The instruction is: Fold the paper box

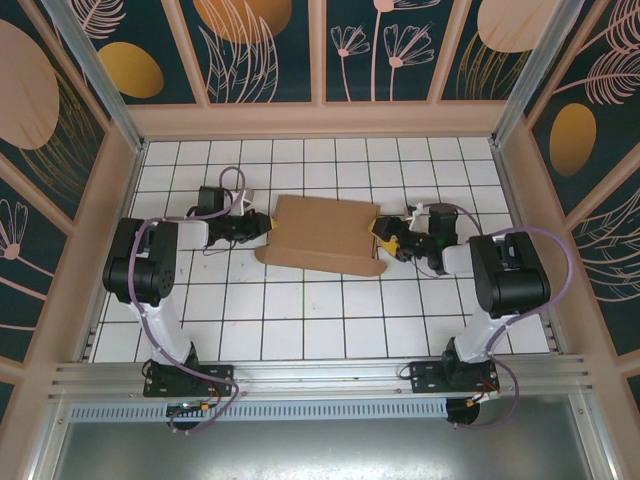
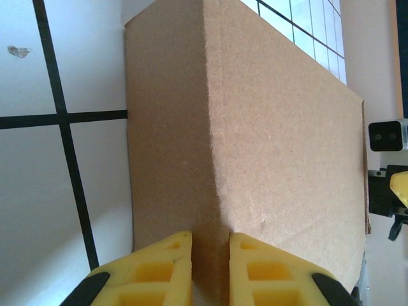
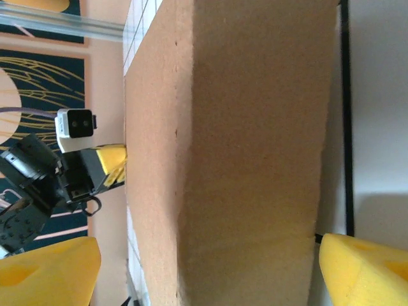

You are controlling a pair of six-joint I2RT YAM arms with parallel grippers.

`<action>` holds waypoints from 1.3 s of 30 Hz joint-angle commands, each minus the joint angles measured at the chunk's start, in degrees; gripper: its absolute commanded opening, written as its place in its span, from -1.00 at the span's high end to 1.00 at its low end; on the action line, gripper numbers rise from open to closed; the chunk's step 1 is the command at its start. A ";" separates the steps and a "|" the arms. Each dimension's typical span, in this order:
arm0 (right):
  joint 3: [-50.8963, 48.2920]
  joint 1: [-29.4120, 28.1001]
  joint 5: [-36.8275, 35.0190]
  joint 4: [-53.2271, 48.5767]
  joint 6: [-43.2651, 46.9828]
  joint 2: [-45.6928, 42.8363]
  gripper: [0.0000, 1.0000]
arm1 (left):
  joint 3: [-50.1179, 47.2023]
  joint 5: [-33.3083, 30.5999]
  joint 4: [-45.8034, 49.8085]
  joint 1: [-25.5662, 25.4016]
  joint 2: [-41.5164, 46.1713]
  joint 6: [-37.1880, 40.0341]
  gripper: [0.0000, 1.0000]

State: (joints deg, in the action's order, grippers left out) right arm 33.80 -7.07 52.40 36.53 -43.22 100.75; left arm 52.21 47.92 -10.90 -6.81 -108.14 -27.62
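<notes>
White tiled tabletop [image 1: 300,320], square tiles with thin dark grid lines, glossy, under soft even light with faint shadows. A pale beige wooden frame [image 1: 320,118] borders it at the back and both sides. Above the frame stand dark teal wall panels [image 1: 270,60] printed with peach and orange leaves, flowers and ovals, split by beige slats. Silver aluminium posts [image 1: 88,65] slant at the two back corners. A silver aluminium rail [image 1: 320,372] runs along the near edge, with a perforated grey strip [image 1: 330,410] below it, then a dull grey metal sheet [image 1: 320,450]. In the left wrist view there is a small grey smudge [image 2: 19,51] on one tile.
</notes>
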 commanded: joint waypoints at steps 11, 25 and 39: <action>4.61 -4.46 2.48 1.71 -4.23 3.24 0.09 | -2.30 -7.72 5.82 0.83 -0.97 -1.12 0.66; -13.13 -11.62 -21.30 29.70 -18.64 -12.18 0.29 | -13.27 -26.52 0.25 -2.22 39.12 -28.89 -0.03; -10.21 -19.79 -29.11 27.39 -21.55 -20.59 0.32 | -19.05 -34.57 -6.20 -17.93 45.87 -52.73 -0.39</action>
State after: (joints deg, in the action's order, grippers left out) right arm 21.34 -25.65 25.32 62.52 -64.10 82.06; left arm 32.03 14.92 -12.45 -23.97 -62.94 -75.92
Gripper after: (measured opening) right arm 0.498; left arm 0.694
